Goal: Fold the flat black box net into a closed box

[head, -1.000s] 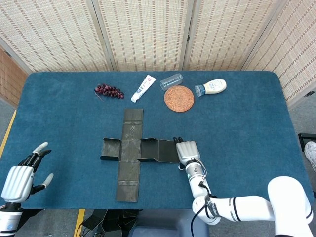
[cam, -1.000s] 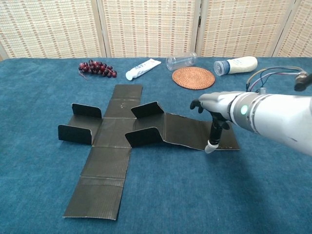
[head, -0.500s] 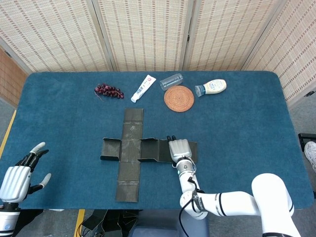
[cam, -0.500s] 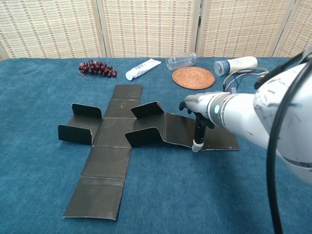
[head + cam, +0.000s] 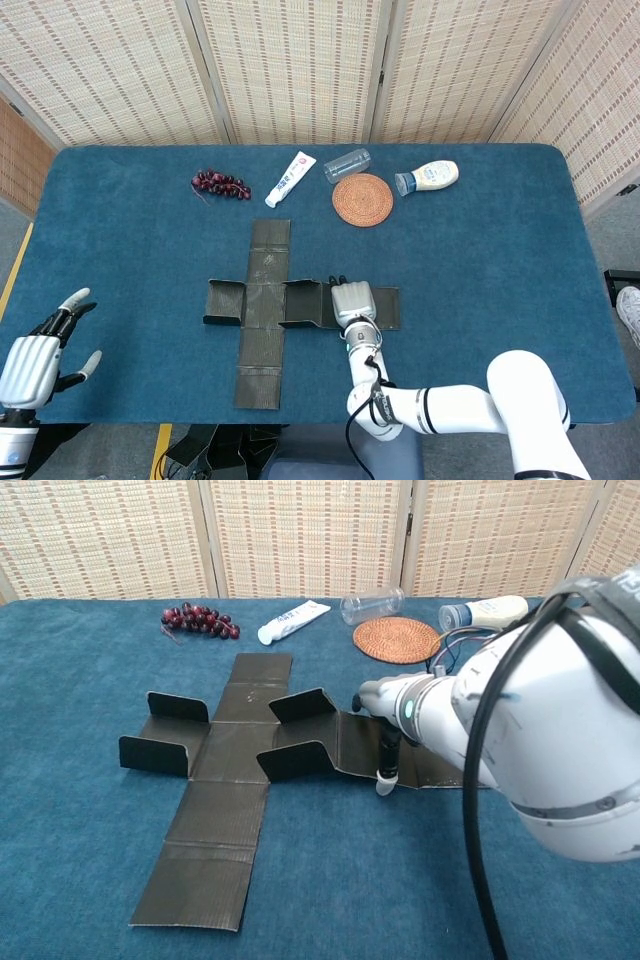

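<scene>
The black box net lies as a flat cross on the blue table, its long arm running towards me. In the chest view the net has small flaps standing up at its left end and around its middle square. My right hand is over the net's right arm, palm down. The chest view shows this hand with one fingertip pointing down at the panel's front edge, holding nothing. My left hand hangs off the table's front left corner, fingers spread and empty.
Along the back of the table lie a bunch of dark grapes, a toothpaste tube, a clear cup on its side, a woven coaster and a white squeeze bottle. Wicker screens stand behind.
My right hand has slid left along the net's right arm, towards the middle flaps. The left hand has drifted slightly lower. The net has not moved.
</scene>
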You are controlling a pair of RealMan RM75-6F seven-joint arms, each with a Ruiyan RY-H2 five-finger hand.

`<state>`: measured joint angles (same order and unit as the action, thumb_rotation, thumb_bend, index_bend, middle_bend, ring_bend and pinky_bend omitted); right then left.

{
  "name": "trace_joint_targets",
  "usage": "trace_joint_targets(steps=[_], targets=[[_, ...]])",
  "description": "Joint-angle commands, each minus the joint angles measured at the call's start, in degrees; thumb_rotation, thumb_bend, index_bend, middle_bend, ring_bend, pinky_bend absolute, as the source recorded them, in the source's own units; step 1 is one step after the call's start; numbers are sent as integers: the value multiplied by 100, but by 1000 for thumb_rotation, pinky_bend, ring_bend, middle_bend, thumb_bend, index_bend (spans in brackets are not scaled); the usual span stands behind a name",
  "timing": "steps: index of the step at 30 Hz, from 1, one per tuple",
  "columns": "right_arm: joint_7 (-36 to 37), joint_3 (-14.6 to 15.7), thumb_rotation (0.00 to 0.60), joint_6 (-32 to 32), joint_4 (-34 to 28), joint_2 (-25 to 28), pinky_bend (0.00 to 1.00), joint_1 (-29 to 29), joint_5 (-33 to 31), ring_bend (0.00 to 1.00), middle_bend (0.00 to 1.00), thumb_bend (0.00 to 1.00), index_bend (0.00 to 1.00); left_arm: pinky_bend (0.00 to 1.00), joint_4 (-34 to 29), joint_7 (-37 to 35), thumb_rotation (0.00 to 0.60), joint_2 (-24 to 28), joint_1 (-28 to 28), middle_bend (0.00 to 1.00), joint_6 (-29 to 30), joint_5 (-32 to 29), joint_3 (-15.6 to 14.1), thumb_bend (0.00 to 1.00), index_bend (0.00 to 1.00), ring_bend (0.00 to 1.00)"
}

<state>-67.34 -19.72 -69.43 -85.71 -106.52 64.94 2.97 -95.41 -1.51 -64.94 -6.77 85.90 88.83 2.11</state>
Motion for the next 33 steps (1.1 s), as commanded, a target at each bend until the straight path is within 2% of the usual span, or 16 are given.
trace_joint_targets(steps=[1,4,13,20,23,26,30,33], targets=[[2,-13,600,39,52,-48,911,23,-4,790,122,0,66,425,19,-20,600,-8,-2,130,-2,-9,5,267,179,250],[24,-3,600,55,83,-89,911,33,51,790,144,5,89,425,44,-35,600,-13,-3,130,-4,-7,4,267,179,250],[496,52,600,138,296,-251,937,-83,640,806,236,119,188,425,138,-90,600,-64,-33,130,-37,-15,20,267,179,249],[1157,190,600,562,157,10,952,-410,1277,824,290,216,249,425,477,-346,600,-167,-316,130,-185,94,194,267,230,251],[1298,272,600,736,51,169,952,-498,1418,824,291,240,249,427,947,-500,600,-332,-604,179,-296,273,325,259,273,325],[1353,345,600,806,-53,296,952,-531,1514,824,291,245,249,490,1477,-636,600,-598,-955,227,-478,449,425,185,288,439],[1364,391,600,851,-96,392,952,-521,1493,824,291,246,250,617,2169,-620,600,-976,-1474,231,-862,674,470,128,270,561],[1368,426,600,870,-107,421,953,-498,1465,824,291,247,249,664,2912,-534,600,-1413,-1880,203,-1127,818,477,114,245,597]])
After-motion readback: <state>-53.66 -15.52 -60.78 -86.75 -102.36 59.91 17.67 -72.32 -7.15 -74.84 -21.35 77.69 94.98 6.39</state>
